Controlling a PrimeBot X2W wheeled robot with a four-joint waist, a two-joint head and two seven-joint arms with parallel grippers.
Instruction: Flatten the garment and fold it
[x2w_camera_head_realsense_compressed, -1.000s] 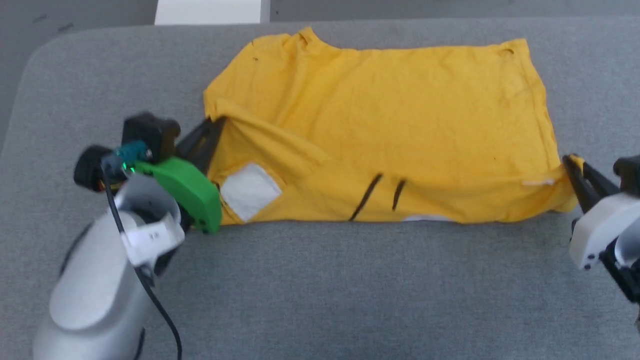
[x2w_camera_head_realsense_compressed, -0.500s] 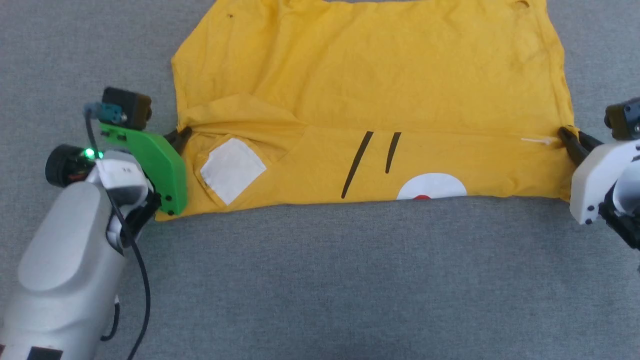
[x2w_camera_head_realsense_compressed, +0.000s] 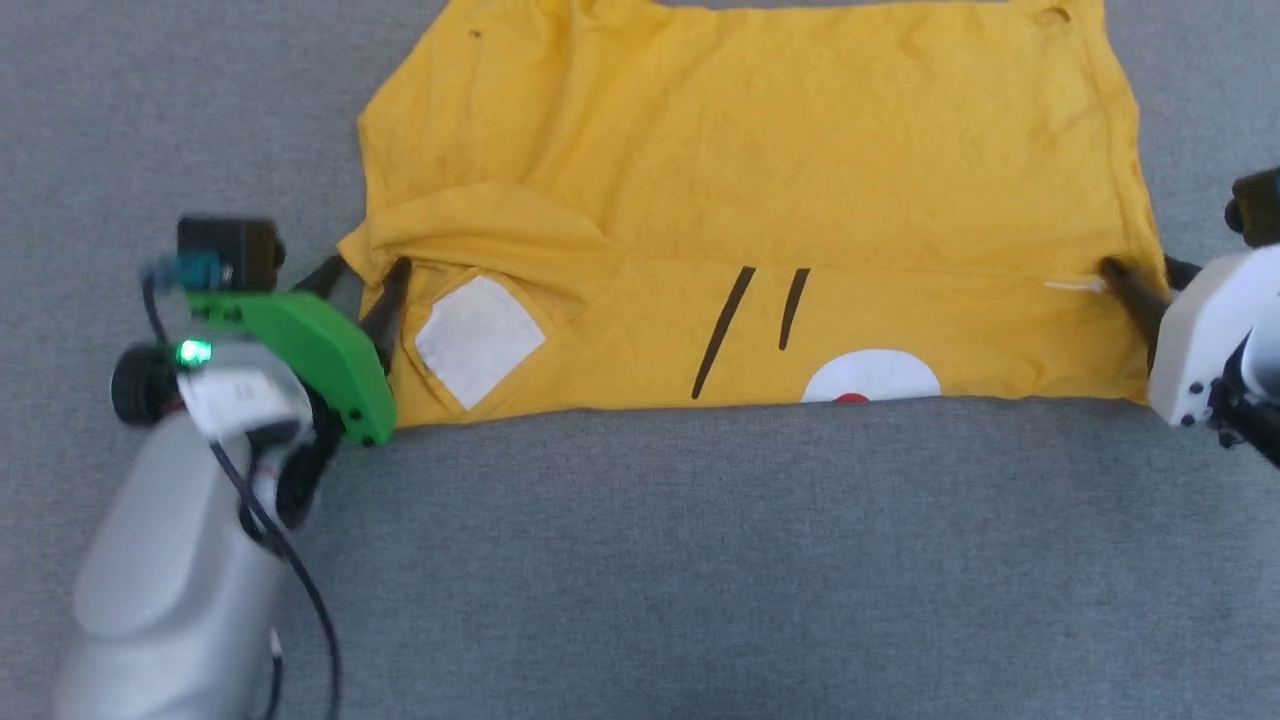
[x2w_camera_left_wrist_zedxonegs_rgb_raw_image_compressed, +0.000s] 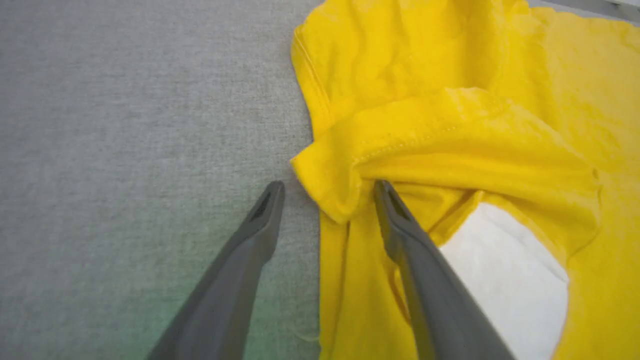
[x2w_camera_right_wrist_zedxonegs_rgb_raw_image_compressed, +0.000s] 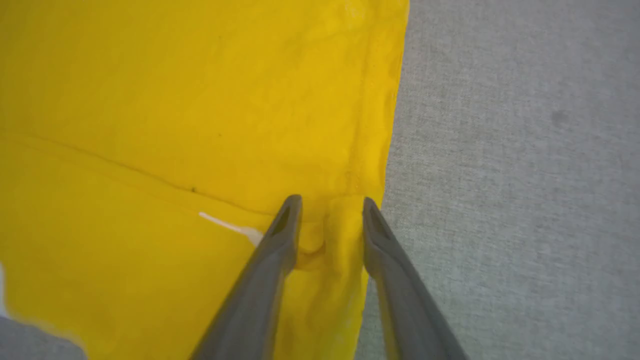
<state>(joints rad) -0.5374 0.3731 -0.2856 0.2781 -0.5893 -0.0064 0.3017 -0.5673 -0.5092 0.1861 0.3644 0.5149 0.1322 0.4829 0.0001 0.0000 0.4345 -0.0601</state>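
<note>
Spanning the jaws: the garment (x2w_camera_head_realsense_compressed: 760, 170) lies spread on the grey cloth surface (x2w_camera_head_realsense_compressed: 640, 560), reaching from one gripper to the other, with its near portion folded over so the print faces up.
Left gripper (x2w_camera_left_wrist_zedxonegs_rgb_raw_image_compressed: 328, 185): jaws apart. A bunched corner of the fold sits in the gap, unpinched. One finger rests on yellow cloth, the other on bare surface.
Left arm pose: the pale forearm (x2w_camera_head_realsense_compressed: 170, 580) rises from the lower left of the head view. The green mount (x2w_camera_head_realsense_compressed: 320, 350) sits behind the fingers, which point across at the garment's side edge.
Right gripper (x2w_camera_right_wrist_zedxonegs_rgb_raw_image_compressed: 332, 202): jaws parted. A raised pleat of the side edge stands between them, not squeezed flat.
Right arm pose: the white wrist housing (x2w_camera_head_realsense_compressed: 1195, 340) reaches in from the opposite side, with the fingers low and pointing toward the left gripper.
Beside left jaws: white sleeve patch (x2w_camera_head_realsense_compressed: 478, 340), just past the inner finger.
Between the grippers: black whisker strokes (x2w_camera_head_realsense_compressed: 720, 330) and white muzzle (x2w_camera_head_realsense_compressed: 870, 375).
</note>
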